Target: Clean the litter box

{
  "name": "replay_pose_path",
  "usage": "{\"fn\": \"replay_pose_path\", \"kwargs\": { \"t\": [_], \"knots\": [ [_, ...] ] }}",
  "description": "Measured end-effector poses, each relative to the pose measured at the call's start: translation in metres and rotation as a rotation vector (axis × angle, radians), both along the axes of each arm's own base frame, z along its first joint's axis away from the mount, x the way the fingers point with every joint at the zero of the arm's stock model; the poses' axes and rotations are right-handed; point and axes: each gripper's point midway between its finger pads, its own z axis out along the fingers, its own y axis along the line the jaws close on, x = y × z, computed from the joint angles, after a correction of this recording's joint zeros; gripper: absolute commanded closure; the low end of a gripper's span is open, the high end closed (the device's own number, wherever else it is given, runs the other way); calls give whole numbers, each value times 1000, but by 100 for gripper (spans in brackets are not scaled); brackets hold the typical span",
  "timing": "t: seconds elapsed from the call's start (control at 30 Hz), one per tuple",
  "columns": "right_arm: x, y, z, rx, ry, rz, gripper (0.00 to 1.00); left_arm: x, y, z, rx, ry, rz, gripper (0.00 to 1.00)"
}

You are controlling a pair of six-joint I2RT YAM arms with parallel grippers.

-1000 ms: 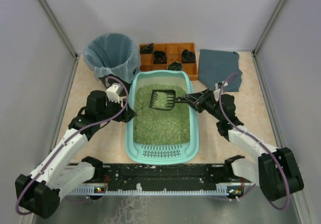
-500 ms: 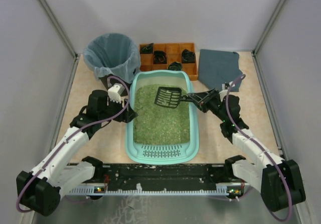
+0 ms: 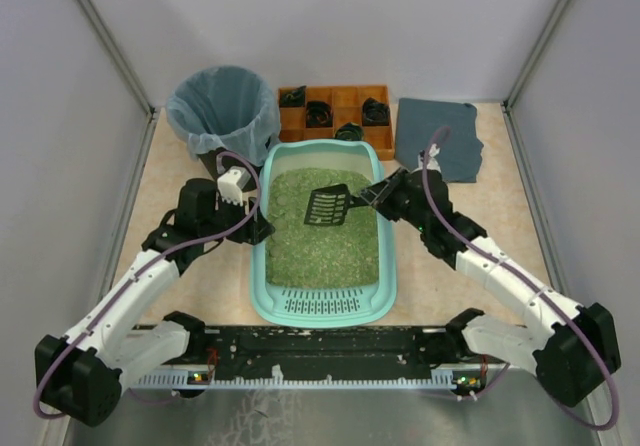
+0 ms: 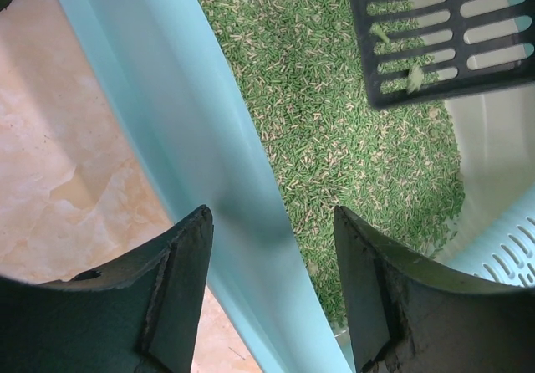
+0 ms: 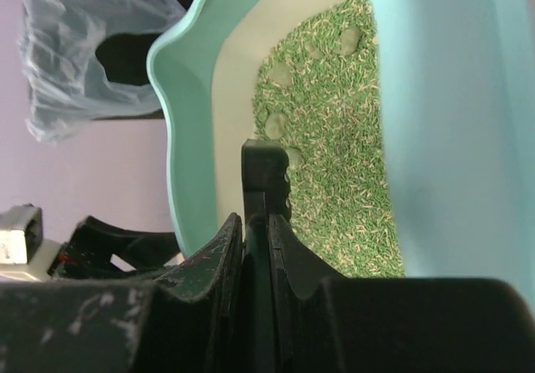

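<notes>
My right gripper (image 5: 255, 227) clamps the black slotted plastic scoop (image 3: 327, 206); I'd slide it under the clumps (image 5: 280, 74). My left gripper (image 4: 272, 222) straddles the light-teal plastic litter box (image 3: 325, 311) wall, grip unclear.

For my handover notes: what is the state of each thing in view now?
litter box: full of green litter, some clumps.
scoop: held above the litter, nearly empty.
bin: open, bag-lined.
orange tray: some compartments hold black items.
cloth: lying flat.
left pincer: open, astride the box's left wall.
right pincer: shut on the scoop handle.
</notes>
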Motion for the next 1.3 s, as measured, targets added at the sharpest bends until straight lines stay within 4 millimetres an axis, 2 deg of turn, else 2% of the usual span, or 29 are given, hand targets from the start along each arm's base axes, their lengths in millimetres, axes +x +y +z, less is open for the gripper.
{"fn": "replay_pose_path", "kwargs": {
  "t": [0.1, 0.2, 0.37, 0.67, 0.83, 1.1, 1.3],
  "knots": [
    [-4, 17, 3, -91, -7, 24, 100, 0, 0, -2, 3, 6, 0, 35],
    [-7, 31, -2, -180, 4, 37, 100, 0, 0, -3, 4, 10, 0, 35],
    [-12, 46, -22, -321, 39, 58, 100, 0, 0, -4, 6, 15, 0, 37],
    [-1, 66, -52, -456, 92, 85, 100, 1, 0, -8, 11, 27, -1, 37],
    [6, 84, -62, -416, 87, 100, 100, 1, 0, -11, 15, 36, -1, 37],
    [11, 129, -87, -262, 90, 199, 100, 1, 0, -14, 25, 44, -5, 38],
    [11, 131, -93, -188, 98, 198, 100, 1, 0, -14, 25, 44, -6, 38]
  ]
}}
